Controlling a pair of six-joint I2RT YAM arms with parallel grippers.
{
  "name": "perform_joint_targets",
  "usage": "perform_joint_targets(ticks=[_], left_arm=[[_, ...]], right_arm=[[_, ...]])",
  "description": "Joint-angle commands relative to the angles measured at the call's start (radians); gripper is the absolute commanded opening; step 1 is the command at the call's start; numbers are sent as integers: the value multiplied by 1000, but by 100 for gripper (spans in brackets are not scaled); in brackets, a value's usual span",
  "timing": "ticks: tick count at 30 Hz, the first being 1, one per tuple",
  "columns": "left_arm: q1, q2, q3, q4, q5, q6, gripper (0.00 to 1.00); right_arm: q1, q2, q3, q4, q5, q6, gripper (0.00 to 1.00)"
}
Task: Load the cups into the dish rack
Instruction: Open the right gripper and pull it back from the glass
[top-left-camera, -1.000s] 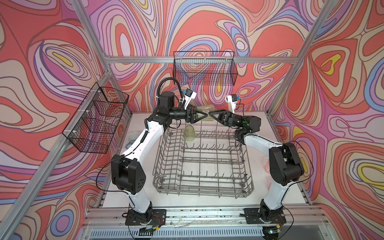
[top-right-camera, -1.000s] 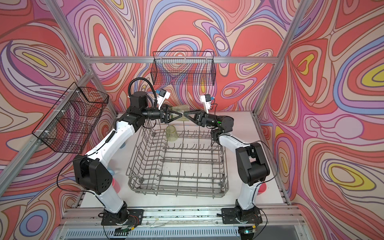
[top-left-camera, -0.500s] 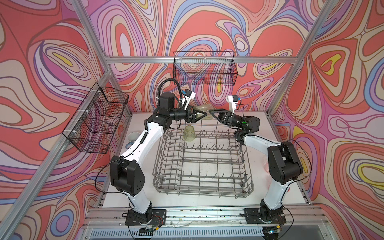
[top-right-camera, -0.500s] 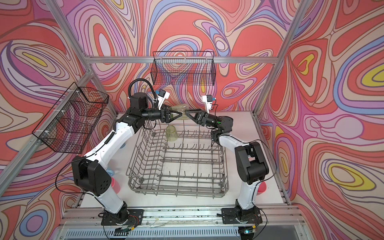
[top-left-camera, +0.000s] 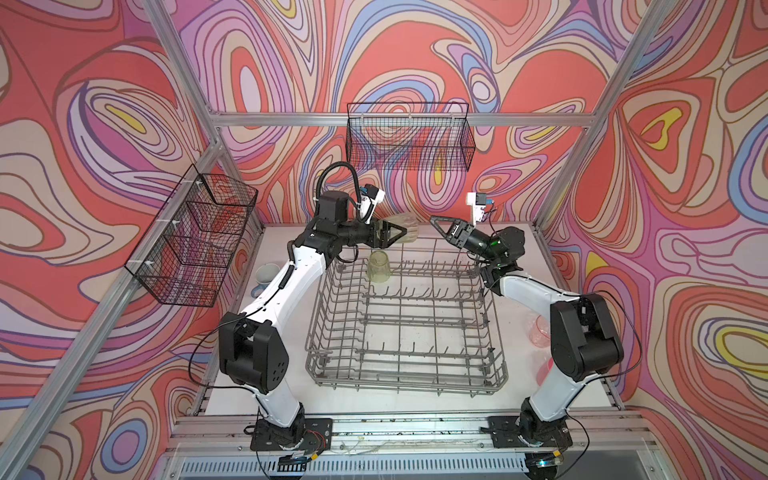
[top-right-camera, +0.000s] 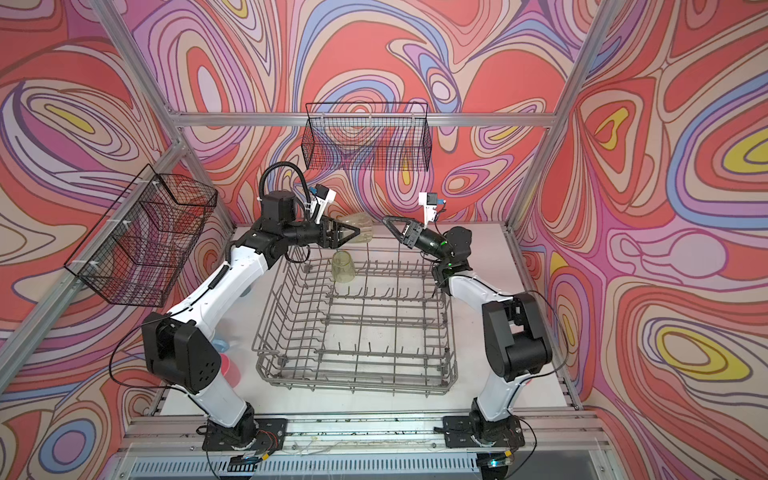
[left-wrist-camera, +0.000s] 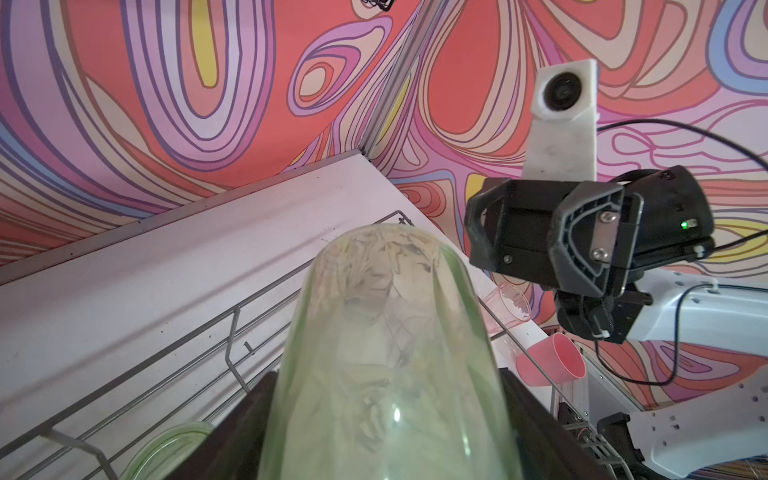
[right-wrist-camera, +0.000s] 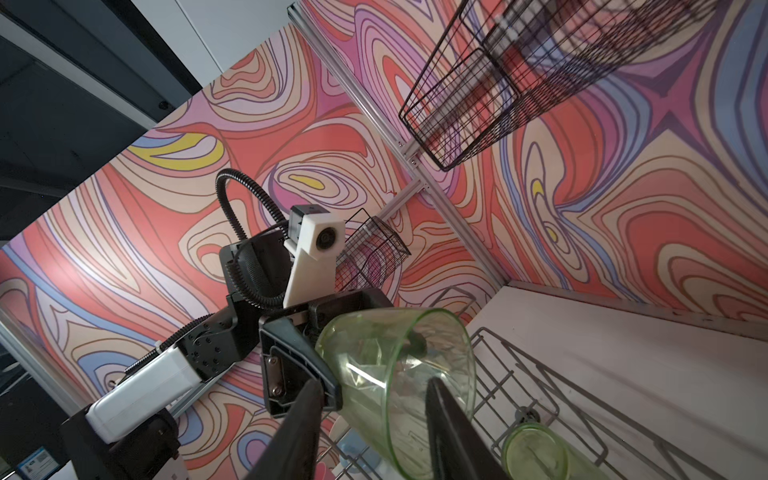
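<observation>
A translucent yellow-green tumbler (top-left-camera: 409, 226) (top-right-camera: 360, 227) lies level in the air over the far edge of the dish rack (top-left-camera: 405, 384) (top-right-camera: 353, 382). My left gripper (top-left-camera: 395, 235) (left-wrist-camera: 386, 415) is shut on it, a finger on each side. My right gripper (top-left-camera: 434, 219) (right-wrist-camera: 372, 382) is open just to the right of the tumbler's mouth, clear of it in both top views. A second yellow-green tumbler (top-left-camera: 379, 268) (right-wrist-camera: 536, 453) stands mouth down in the rack's far left corner.
A blue mug (top-left-camera: 266, 276) sits on the table left of the rack. A translucent pink tumbler (top-left-camera: 538, 330) and an opaque pink cup (top-left-camera: 544, 372) lie right of it, behind my right arm. Black mesh baskets (top-left-camera: 409, 137) (top-left-camera: 195, 241) hang on the walls.
My right gripper's jaws have widened and it has drawn slightly back to the right off the tumbler. The left gripper still grips the tumbler in the same place.
</observation>
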Motion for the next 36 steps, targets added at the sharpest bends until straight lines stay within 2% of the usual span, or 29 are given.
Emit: perform_joint_targets(ticks=[1,9,14,24,36], left_arm=[[4,-30,11,-16,-37,4,68],[-9,-36,29,-135,-139,31,68],[-46,-36,51,-241,-250,91,69],[-138,-29,114,-499,-487,211,69],[-205,-19,111,-692,-763,251,70]], right_arm=[[-19,-45,-28,-112,102,-83,43],[-38,-140,-49,-453,345,-280,43],[-63,-157,-53,-554,440,-304,44],[-97,-148,-70,-550,454,-275,44],[-114,-142,-94,-516,457,-253,44]])
